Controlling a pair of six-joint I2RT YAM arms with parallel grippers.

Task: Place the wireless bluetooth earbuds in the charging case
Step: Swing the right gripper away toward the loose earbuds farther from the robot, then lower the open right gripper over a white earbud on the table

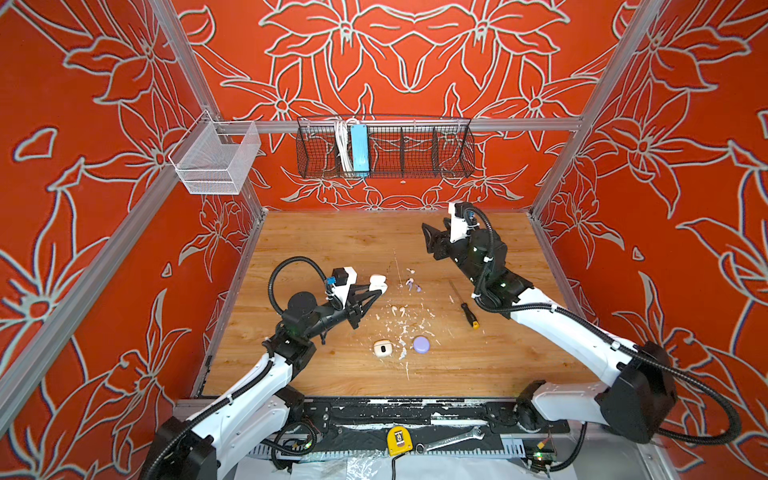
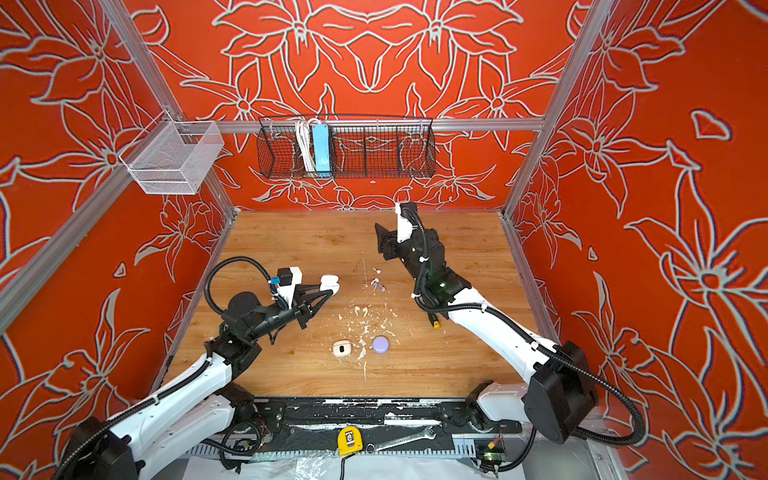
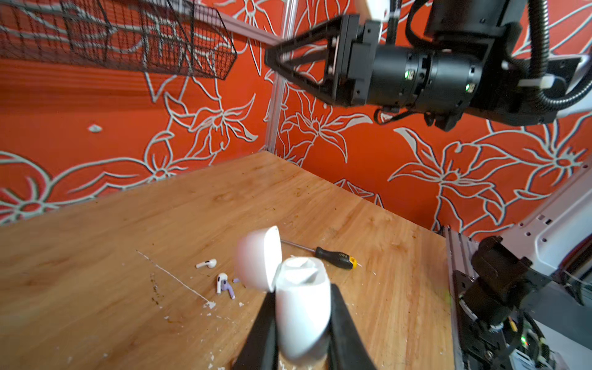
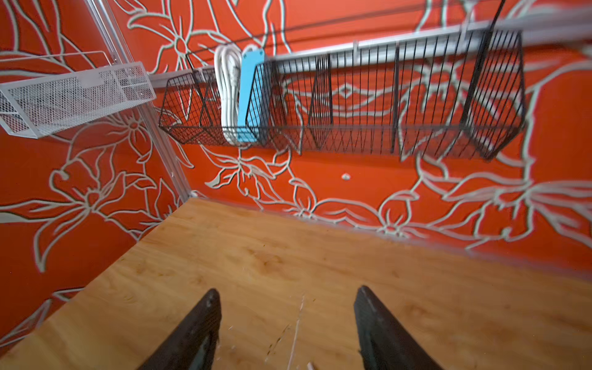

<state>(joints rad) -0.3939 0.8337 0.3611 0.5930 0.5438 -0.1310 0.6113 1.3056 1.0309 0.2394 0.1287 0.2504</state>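
While left gripper [image 1: 376, 286] clamps the open white charging case [image 3: 302, 314], loose earbuds [image 1: 412, 285] lie at its three o'clock; right gripper [image 4: 285, 294] spread, empty, at one o'clock; pickup pending, needs fine stem pinch.

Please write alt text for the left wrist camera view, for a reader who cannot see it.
The left gripper grips a white charging case, lid open, over a wooden table. Beyond it lie loose white and lavender earbuds and a screwdriver. The right gripper hangs in the air farther off.
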